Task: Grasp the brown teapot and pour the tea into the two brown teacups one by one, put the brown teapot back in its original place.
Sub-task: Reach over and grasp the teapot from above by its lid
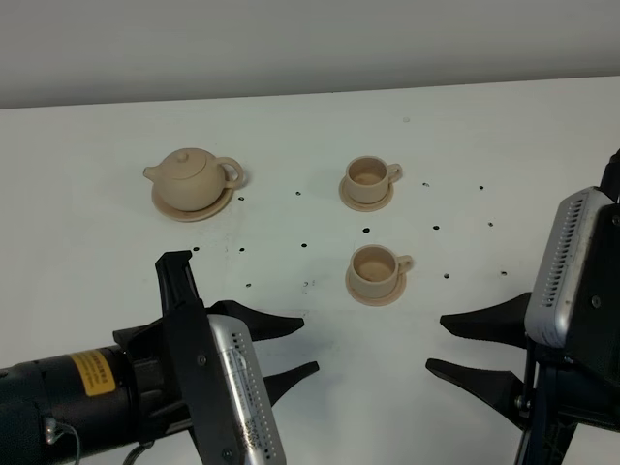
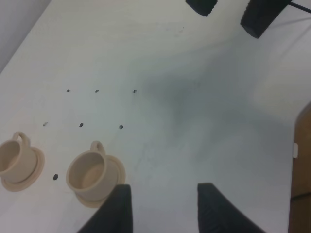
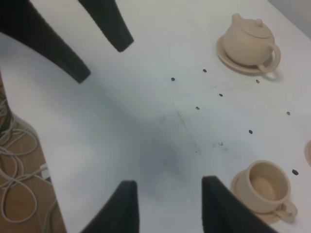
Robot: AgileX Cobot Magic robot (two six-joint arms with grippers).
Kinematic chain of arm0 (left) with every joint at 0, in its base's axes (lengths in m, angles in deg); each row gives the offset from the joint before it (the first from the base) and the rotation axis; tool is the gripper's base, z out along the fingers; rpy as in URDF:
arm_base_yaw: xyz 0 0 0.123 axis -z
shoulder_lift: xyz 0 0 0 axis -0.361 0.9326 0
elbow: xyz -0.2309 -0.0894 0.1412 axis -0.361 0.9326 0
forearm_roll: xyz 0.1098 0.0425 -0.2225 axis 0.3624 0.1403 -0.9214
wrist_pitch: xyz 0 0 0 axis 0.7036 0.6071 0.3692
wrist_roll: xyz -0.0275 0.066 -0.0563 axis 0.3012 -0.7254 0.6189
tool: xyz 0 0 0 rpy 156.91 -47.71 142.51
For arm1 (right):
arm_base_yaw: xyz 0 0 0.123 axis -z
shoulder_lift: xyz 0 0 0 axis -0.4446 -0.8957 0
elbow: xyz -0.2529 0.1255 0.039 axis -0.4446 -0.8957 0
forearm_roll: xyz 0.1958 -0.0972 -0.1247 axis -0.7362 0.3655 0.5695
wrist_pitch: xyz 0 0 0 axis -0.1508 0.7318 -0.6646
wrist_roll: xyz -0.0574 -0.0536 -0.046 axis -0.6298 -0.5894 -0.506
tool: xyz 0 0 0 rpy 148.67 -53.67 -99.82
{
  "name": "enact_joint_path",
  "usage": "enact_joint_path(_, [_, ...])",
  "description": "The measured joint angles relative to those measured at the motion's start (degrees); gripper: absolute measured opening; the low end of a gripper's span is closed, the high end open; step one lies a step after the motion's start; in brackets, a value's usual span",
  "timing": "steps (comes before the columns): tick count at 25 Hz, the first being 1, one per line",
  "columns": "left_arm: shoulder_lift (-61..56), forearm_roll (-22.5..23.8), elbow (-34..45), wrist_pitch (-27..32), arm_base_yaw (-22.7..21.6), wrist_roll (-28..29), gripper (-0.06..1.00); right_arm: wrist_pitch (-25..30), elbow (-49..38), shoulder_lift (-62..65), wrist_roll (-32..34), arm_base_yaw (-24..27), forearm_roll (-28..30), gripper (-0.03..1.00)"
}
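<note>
The brown teapot (image 1: 191,175) (image 3: 248,40) stands lidded on its wide round saucer (image 1: 190,207) at the far left of the white table. Two brown teacups sit on small saucers right of it: the far one (image 1: 368,178) (image 2: 13,158) and the near one (image 1: 376,270) (image 2: 89,174) (image 3: 264,185). My left gripper (image 1: 306,346) (image 2: 163,187) hovers open near the front, left of and nearer than the near cup, holding nothing. Facing it from the right, my right gripper (image 1: 436,346) (image 3: 170,182) is open and empty too.
Small dark holes (image 1: 366,231) dot the white tabletop between the teapot and the cups. Past the table's edge, the right wrist view shows loose cables (image 3: 14,160) on a wooden floor. A grey wall (image 1: 310,39) runs behind the table.
</note>
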State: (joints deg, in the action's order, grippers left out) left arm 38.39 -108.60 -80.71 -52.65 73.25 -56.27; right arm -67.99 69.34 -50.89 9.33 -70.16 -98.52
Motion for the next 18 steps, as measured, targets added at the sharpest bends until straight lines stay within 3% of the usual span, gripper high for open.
enact_joint_path(18, [-0.1,0.0,0.0,0.0,0.0,0.0,0.31,0.5,0.0,0.0,0.0,0.0,-0.9,0.34])
